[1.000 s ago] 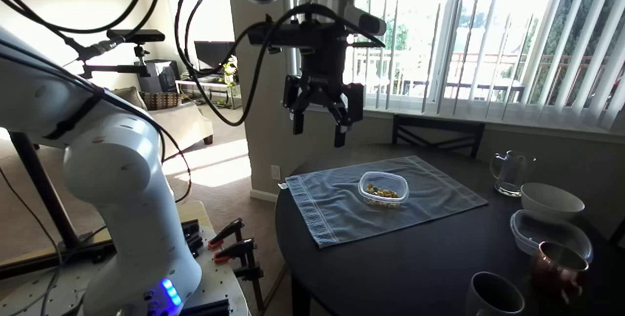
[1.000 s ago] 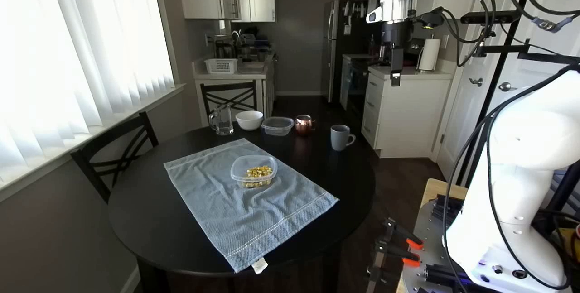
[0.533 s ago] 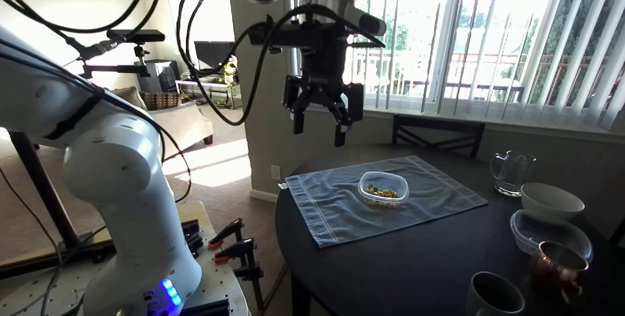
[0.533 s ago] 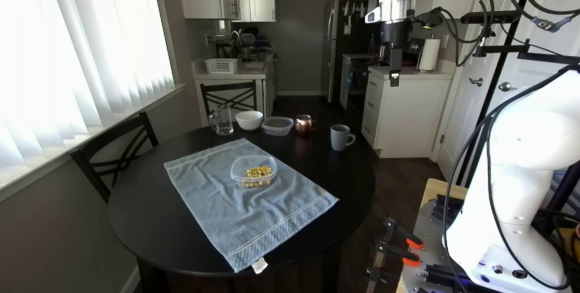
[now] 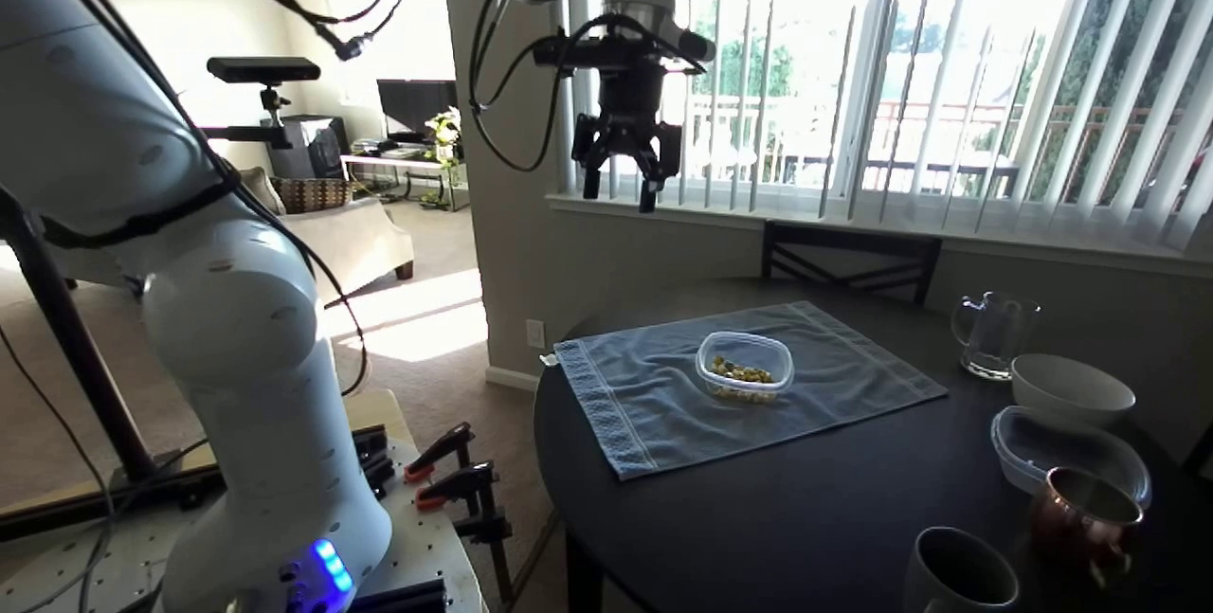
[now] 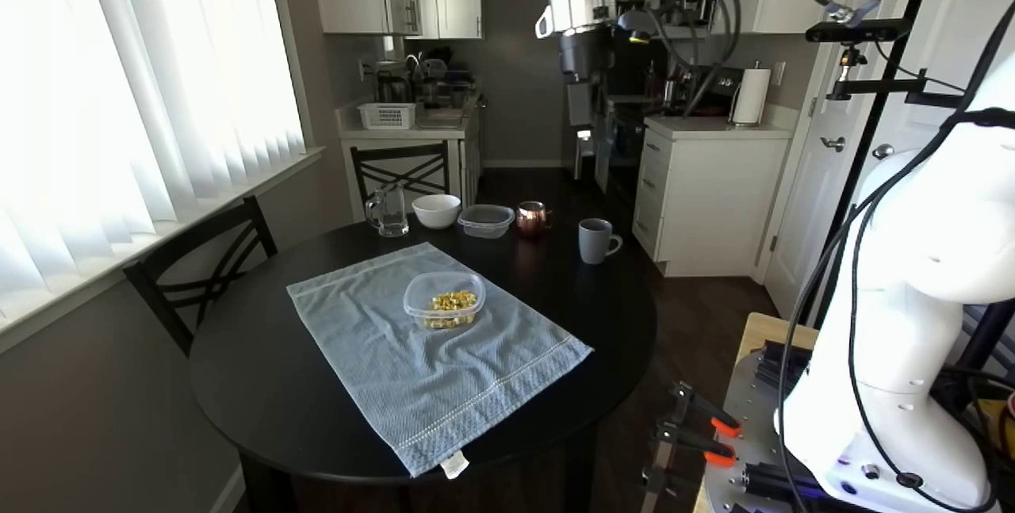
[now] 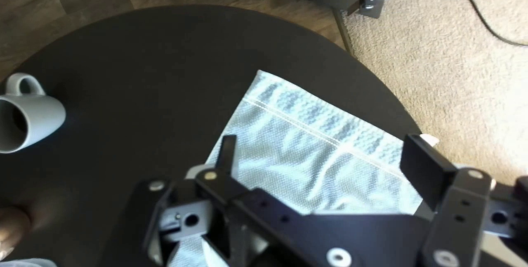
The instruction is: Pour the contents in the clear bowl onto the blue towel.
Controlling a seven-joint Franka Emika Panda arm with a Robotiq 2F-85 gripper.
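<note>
The clear bowl (image 5: 745, 346) stands upright on the blue towel (image 5: 654, 419) and holds the contents (image 5: 744, 372), a small heap of yellow-brown bits. The bowl (image 6: 428, 289), contents (image 6: 452, 301) and towel (image 6: 396, 370) also show in an exterior view. My gripper (image 5: 620, 191) points down, open and empty, high above the table and well apart from the bowl. In the wrist view the gripper (image 7: 319, 149) has its fingers wide apart, with the towel (image 7: 288, 151) far below between them. I cannot make out the bowl in the wrist view.
A grey mug (image 6: 595, 242), a copper mug (image 6: 532, 220), another clear container (image 6: 485, 222), a white bowl (image 6: 436, 212) and a glass mug (image 6: 392, 213) stand along one side of the round black table (image 5: 787, 490). Chairs (image 5: 853, 258) stand around it, by the window blinds.
My arm has reached outward from its base, carrying the open gripper farther over the table toward the window side. The bowl, contents and towel have not moved.
</note>
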